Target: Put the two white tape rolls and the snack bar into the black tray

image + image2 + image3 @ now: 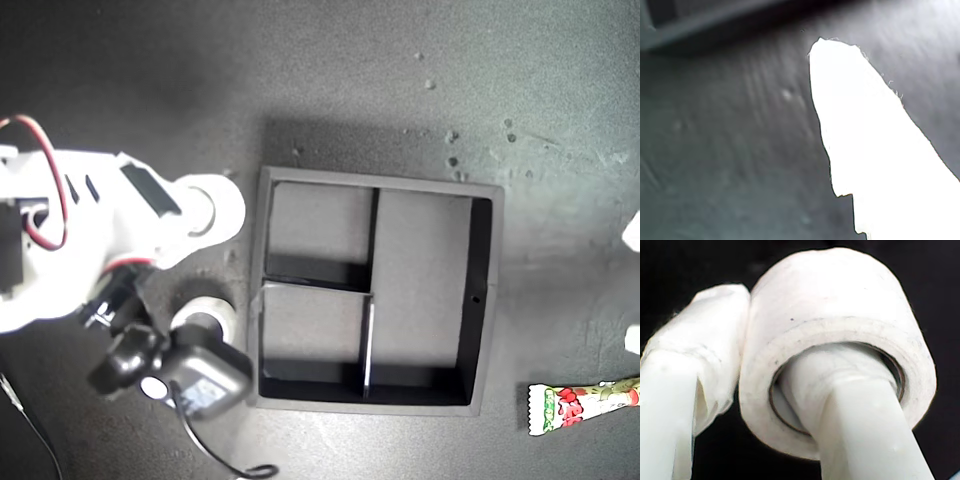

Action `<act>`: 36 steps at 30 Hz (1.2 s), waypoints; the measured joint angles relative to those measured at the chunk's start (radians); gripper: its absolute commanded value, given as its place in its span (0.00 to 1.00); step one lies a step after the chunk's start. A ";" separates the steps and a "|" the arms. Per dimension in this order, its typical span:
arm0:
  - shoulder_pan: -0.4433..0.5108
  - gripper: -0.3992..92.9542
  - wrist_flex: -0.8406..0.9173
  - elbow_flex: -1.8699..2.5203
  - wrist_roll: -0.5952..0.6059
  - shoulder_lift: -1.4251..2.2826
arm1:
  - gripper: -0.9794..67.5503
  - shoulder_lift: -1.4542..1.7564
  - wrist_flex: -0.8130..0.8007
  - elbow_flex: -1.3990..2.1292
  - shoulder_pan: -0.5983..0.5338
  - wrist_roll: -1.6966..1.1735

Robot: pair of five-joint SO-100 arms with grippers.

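So far the tray point(483, 300) is empty. My second claw point(760, 390) pinches one roll point(840, 335); my first claw's state I cannot tell; the bar point(585, 402) waits.

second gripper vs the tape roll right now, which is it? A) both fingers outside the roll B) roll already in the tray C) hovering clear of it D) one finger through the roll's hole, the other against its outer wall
D: in the second wrist view one finger runs through the hole of the tape roll while the other presses its outer wall.
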 measured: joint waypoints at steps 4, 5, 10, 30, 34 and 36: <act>0.032 0.01 0.037 -0.126 0.006 -0.089 | 0.45 -0.025 0.133 -0.006 -0.153 0.000; 0.035 0.01 0.048 -0.156 0.006 -0.115 | 0.45 -0.025 0.164 -0.006 -0.195 0.005; 0.052 0.01 0.106 -0.319 0.002 -0.270 | 0.45 -0.023 0.232 0.063 -0.325 0.385; 0.118 0.01 0.419 -1.134 -0.026 -0.977 | 0.58 -0.135 -0.155 0.224 -0.557 0.669; 0.149 0.01 0.419 -1.175 -0.046 -1.028 | 0.58 -0.150 -0.313 0.322 -0.594 0.681; 0.166 0.01 0.419 -1.178 -0.057 -1.026 | 0.59 -0.152 -0.403 0.387 -0.627 0.704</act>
